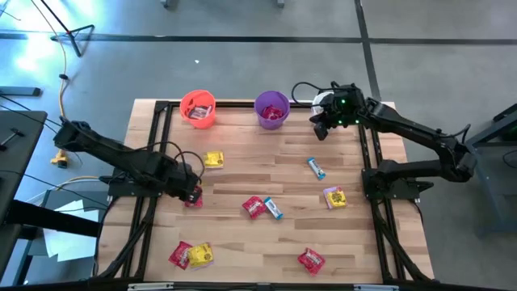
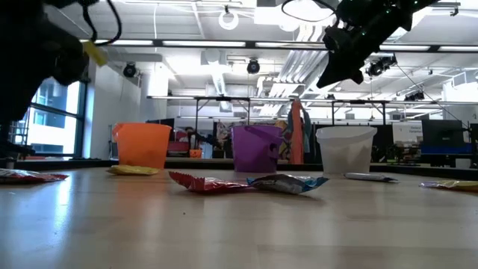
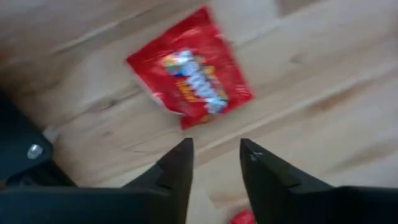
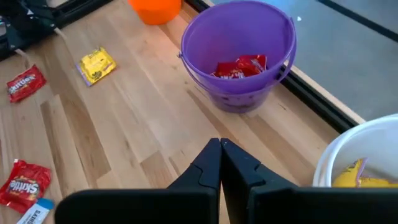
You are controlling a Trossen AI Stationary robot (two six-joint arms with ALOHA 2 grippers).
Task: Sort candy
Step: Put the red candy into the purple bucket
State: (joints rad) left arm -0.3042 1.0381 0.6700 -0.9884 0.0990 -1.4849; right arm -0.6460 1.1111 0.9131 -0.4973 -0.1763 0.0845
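Observation:
Wrapped candy lies flat on the wooden table (image 1: 242,234). My left gripper (image 3: 214,149) is open and hovers at the table's left, just short of a red packet (image 3: 189,84); in the high view the gripper (image 1: 192,194) covers most of that packet. My right gripper (image 4: 219,149) is shut and empty, held above the table's far right (image 1: 321,129) near the white cup (image 1: 323,101). The purple cup (image 4: 239,43) holds red packets (image 4: 239,65). The white cup (image 4: 373,149) holds a yellow packet (image 4: 364,177).
The orange cup (image 1: 198,107), purple cup (image 1: 272,109) and white cup stand along the far edge. Loose on the table are a yellow packet (image 1: 214,159), a blue bar (image 1: 316,167), a yellow packet (image 1: 334,197), a red packet and blue bar (image 1: 262,207), and red and yellow packets near the front (image 1: 190,255) (image 1: 311,259).

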